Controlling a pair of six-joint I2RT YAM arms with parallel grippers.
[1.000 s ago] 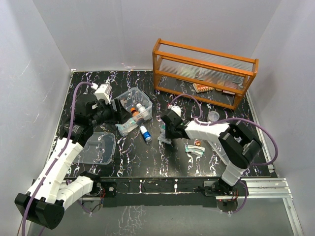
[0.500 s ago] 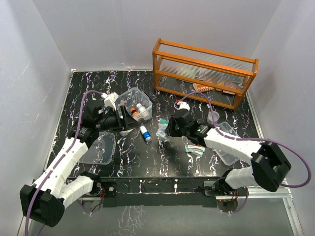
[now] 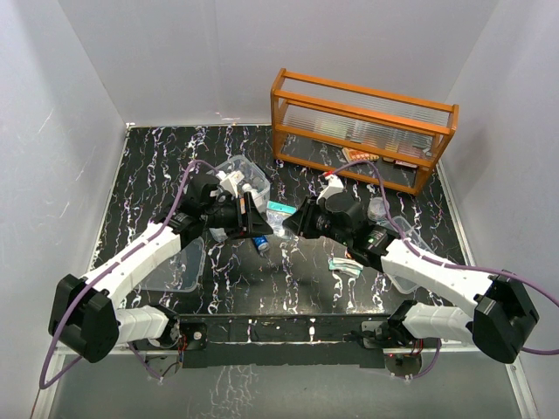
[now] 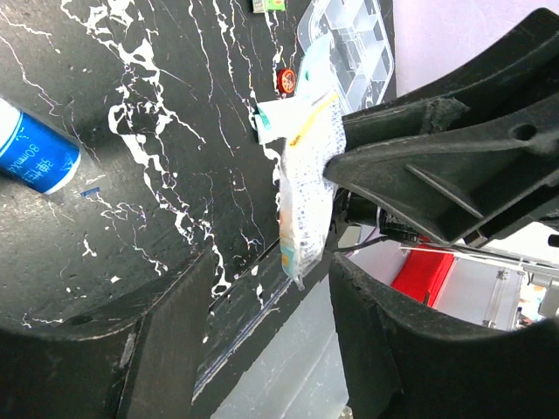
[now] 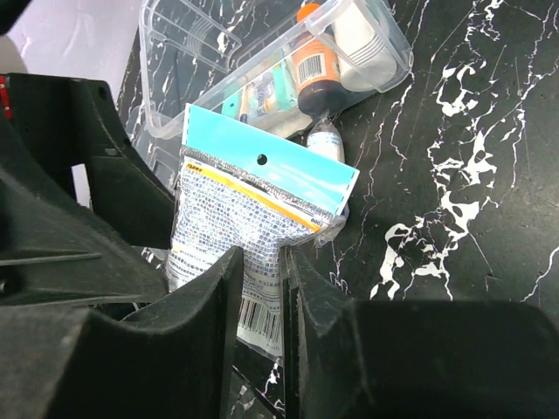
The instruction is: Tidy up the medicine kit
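The medicine kit (image 3: 242, 168), a clear open box, lies at centre-left, and its wall (image 5: 188, 52) encloses an orange bottle (image 5: 314, 61) and other items. My right gripper (image 3: 294, 222) is shut on a flat packet (image 3: 279, 211) with a teal header, holding it above the table just right of the kit. In the right wrist view the packet (image 5: 253, 196) sits pinched between the fingers of that gripper (image 5: 262, 262). My left gripper (image 4: 271, 288) is open, and the packet's lower end (image 4: 301, 201) hangs between its fingers without touching either. A blue-and-white bottle (image 3: 259, 243) lies below the kit.
An orange wooden rack (image 3: 362, 122) stands at the back right. The clear lid (image 3: 179, 262) lies at front left. A clear compartment tray (image 3: 403, 253), a small round cap (image 3: 378, 207) and a green-striped strip (image 3: 345, 265) lie near the right arm.
The right gripper has carried the packet up off the table and leftward. The left gripper has swung right from the kit to meet it, and its jaws have narrowed somewhat.
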